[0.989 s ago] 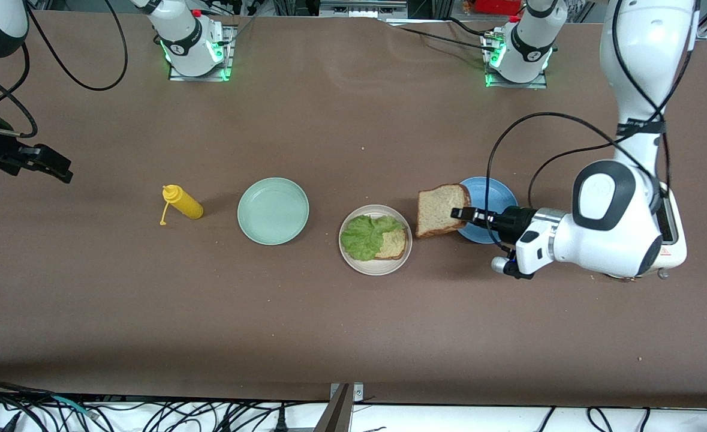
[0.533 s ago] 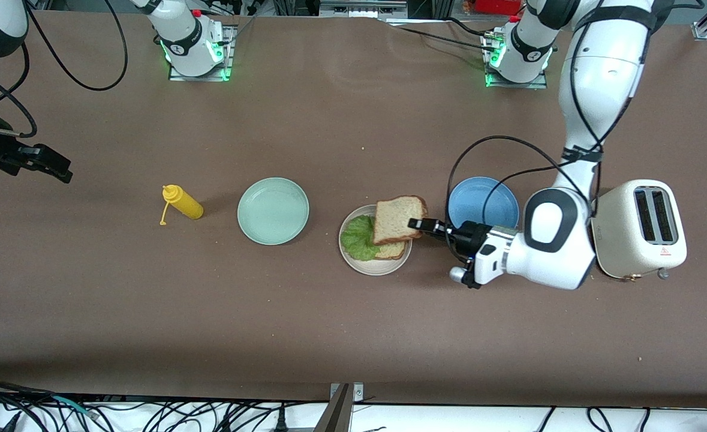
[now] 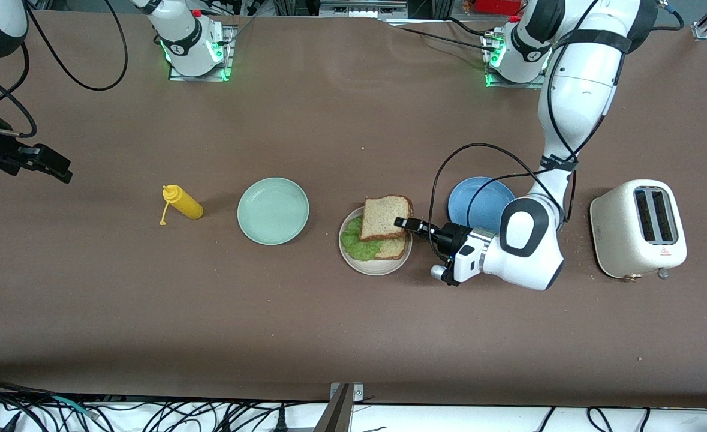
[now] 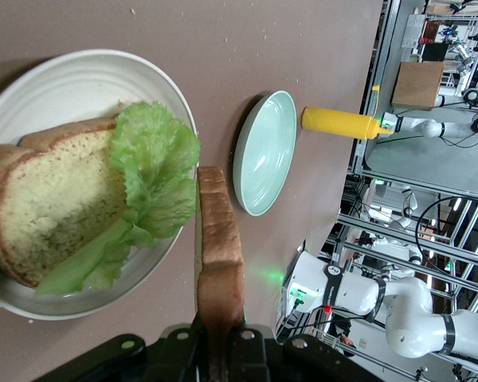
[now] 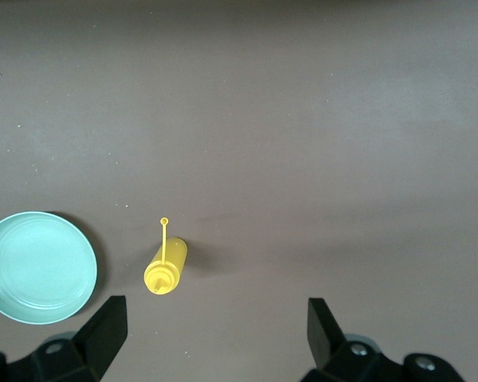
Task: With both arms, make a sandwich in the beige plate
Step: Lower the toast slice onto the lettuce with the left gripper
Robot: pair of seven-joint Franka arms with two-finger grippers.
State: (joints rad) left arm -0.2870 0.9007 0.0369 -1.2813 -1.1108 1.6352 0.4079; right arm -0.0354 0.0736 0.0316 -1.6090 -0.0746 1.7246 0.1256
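L gripper (image 3: 402,223) clamps bread slice (image 3: 384,216) – over beige plate (image 3: 375,266)

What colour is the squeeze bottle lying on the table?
Yellow: the squeeze bottle shows best in the right wrist view.

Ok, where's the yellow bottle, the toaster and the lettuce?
yellow bottle (image 3: 184,204), front view, middle of its body.
toaster (image 3: 628,240), front view, cream side below the slots.
lettuce (image 4: 154,171), left wrist view, crinkled leaf on the lower bread slice.
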